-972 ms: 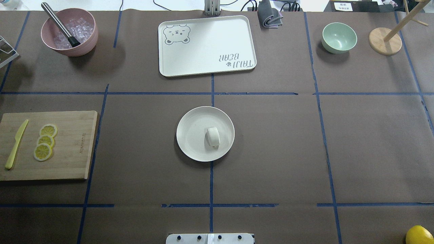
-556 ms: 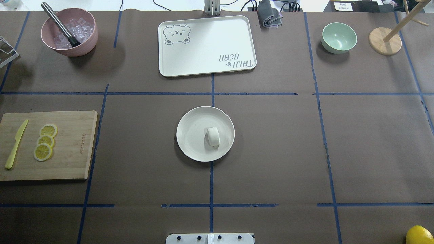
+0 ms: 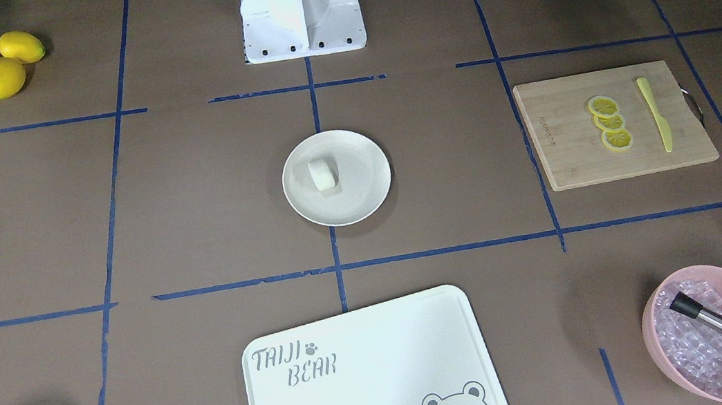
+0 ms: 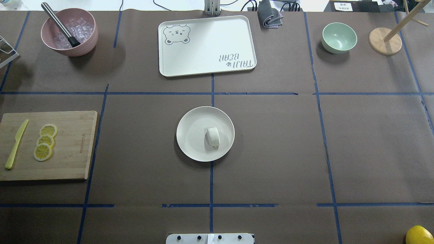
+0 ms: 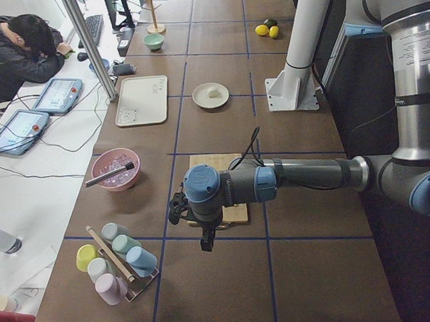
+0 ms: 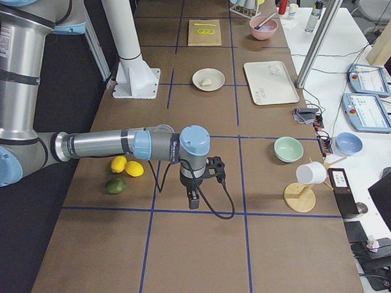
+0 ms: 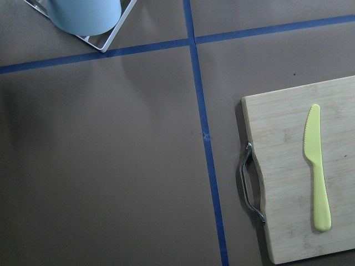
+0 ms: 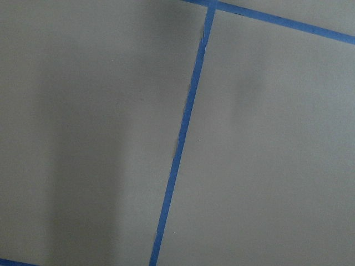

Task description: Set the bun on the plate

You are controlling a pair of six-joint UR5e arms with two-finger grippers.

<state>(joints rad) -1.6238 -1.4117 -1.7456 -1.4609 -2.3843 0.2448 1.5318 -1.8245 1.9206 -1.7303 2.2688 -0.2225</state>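
Note:
The small white bun (image 4: 213, 136) lies on the round cream plate (image 4: 190, 130) at the table's middle, a little right of the plate's centre; the front view shows the bun (image 3: 322, 173) and plate (image 3: 365, 184) too. No gripper is near them. My left gripper (image 5: 206, 241) hangs above the table's left end, beside the cutting board, seen only in the left side view. My right gripper (image 6: 193, 202) hangs over bare table at the right end, seen only in the right side view. I cannot tell whether either is open or shut.
A bear-printed tray (image 4: 206, 45) lies beyond the plate. A pink bowl of ice (image 4: 69, 32) is far left, a mint bowl (image 4: 339, 37) and wooden stand (image 4: 385, 41) far right. A cutting board (image 4: 67, 145) holds lemon slices (image 4: 45, 141) and a yellow knife (image 4: 15, 145).

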